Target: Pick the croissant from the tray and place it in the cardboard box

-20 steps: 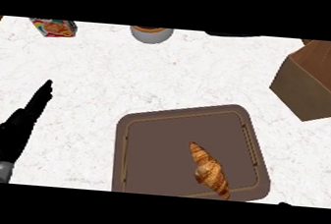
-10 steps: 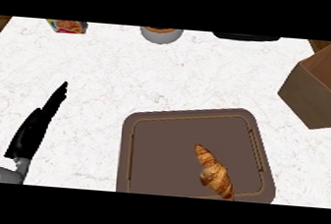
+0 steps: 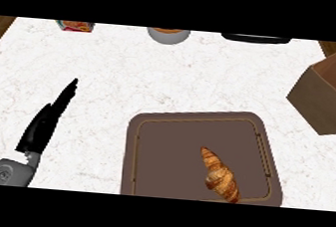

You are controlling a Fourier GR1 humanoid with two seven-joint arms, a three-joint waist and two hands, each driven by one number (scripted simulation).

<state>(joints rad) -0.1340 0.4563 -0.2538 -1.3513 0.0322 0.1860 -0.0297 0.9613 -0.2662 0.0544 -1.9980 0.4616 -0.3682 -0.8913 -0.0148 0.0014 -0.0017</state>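
A golden-brown croissant (image 3: 219,175) lies on the brown tray (image 3: 156,154), in its right half near the front edge. The cardboard box (image 3: 333,93) stands at the counter's right edge, cut off by the frame. My left hand (image 3: 44,124) shows at the lower left, well left of the tray, fingers straight and pointing up and away, holding nothing. My right hand does not show in the head view.
Along the far edge of the white marble counter stand a colourful packet (image 3: 76,25), a grey bowl (image 3: 168,34) and a dark flat object (image 3: 257,38). Wooden floor shows at the far left.
The view has shifted: the tray, croissant and box sit further right and lower than before. The left hand shows further right and higher in the frame, still straight.
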